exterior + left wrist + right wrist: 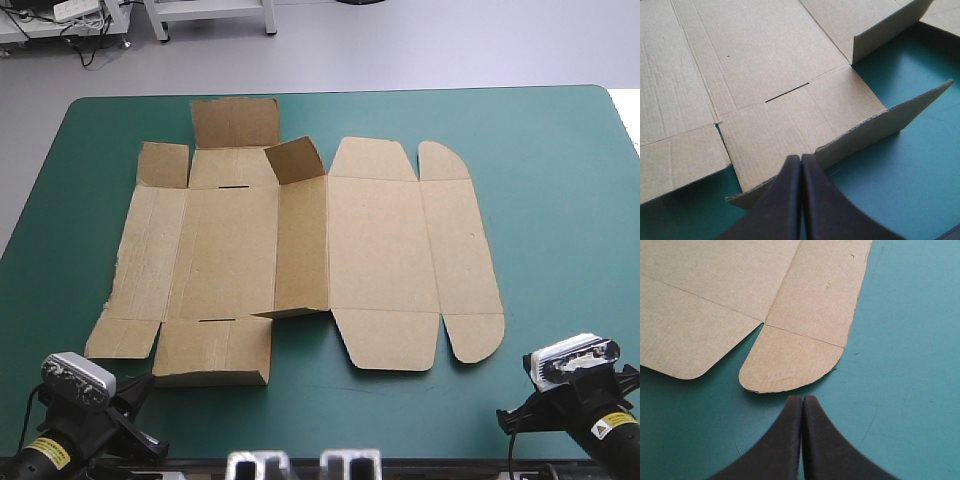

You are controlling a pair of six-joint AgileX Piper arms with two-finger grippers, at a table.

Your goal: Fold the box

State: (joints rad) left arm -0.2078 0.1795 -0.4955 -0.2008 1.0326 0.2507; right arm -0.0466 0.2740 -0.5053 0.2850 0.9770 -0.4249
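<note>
Teal-green table [560, 200], brown box [380, 240] mostly flat, few flaps raised, left tool [800, 157], right tool [802, 397] closed

Nearside of the box [300, 250], off its left corner: left arm [105, 425], black and angular, with a small yellow sticker [48, 456] carrying dark print (too small to read). Off the box's right corner: right arm [575, 412], likewise black, with a yellow label [612, 428] bearing a dark mark. At the box's near flap, left gripper [800, 160]: two broad black fingers, smooth and matt, curved like fins, wide at the base, narrowing into one pointed arch with a thin seam between. Just off the box's rounded flap, right gripper [802, 399]: same black fins, same thin seam.
</note>
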